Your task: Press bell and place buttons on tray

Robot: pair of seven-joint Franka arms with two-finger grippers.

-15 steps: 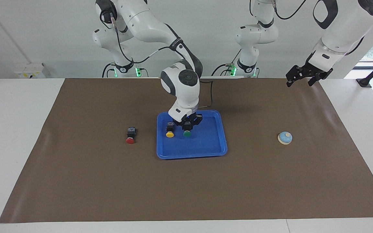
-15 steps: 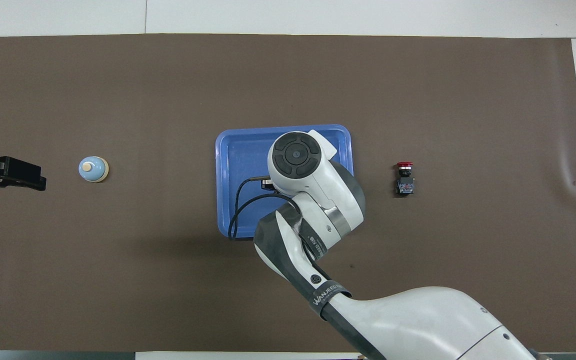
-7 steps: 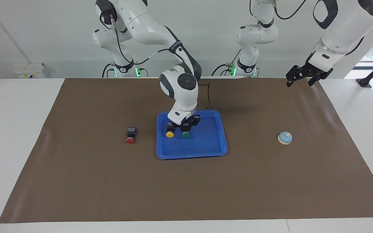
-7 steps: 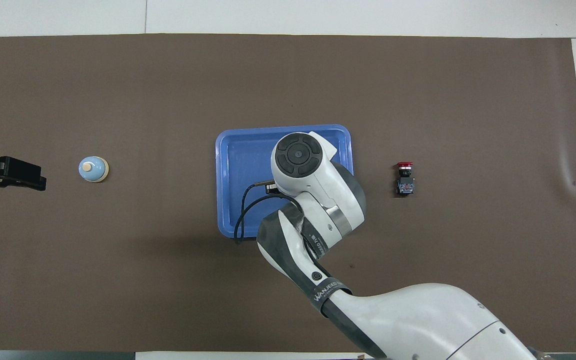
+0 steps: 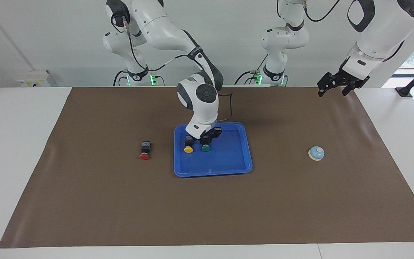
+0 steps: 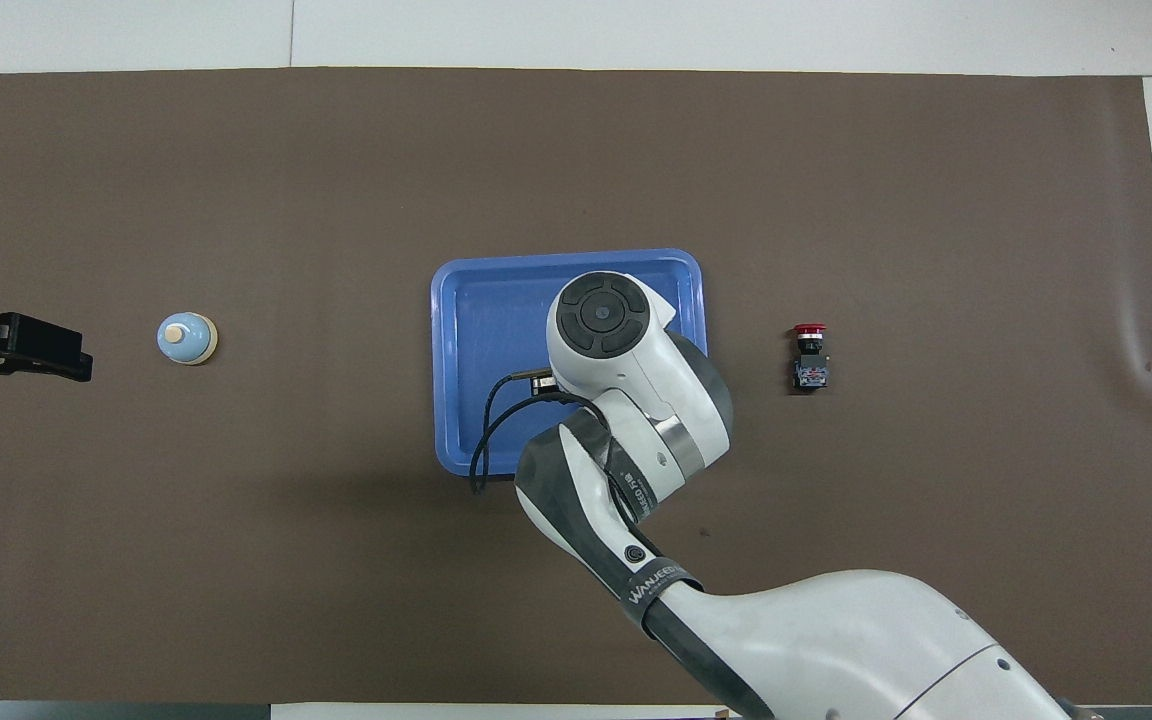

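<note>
Change since earlier frame: right gripper [image 5: 207, 138] has come down slightly over the green button [image 5: 206, 146] and drawn a little toward the robots; yellow button, tray, red button and bell have not shifted.
Right gripper: low over the tray's [image 5: 228, 169] robot-side half, directly above the green button's black body; whether its fingers are apart or together, I cannot tell, nor whether it touches the button. In the overhead view the wrist covers it.
Left gripper [image 5: 333, 86]: raised over the middle of the mat's [image 5: 207, 201] edge at the left arm's end; fingers apart, holding nothing; arm waiting.
Yellow button [image 5: 188, 145]: on the tray, just beside the green one, toward the right arm's end; lying with cap pointing away from the robots.
Green button: on the tray, cap pointing away from the robots.
Red button [image 5: 145, 150]: on the mat, off the tray, toward the right arm's end; lying on its side, cap away from the robots.
Bell [image 5: 316, 153]: upright on the mat, well apart from the tray, toward the left arm's end.
Tray: mid-table; its half farther from the robots is bare.
</note>
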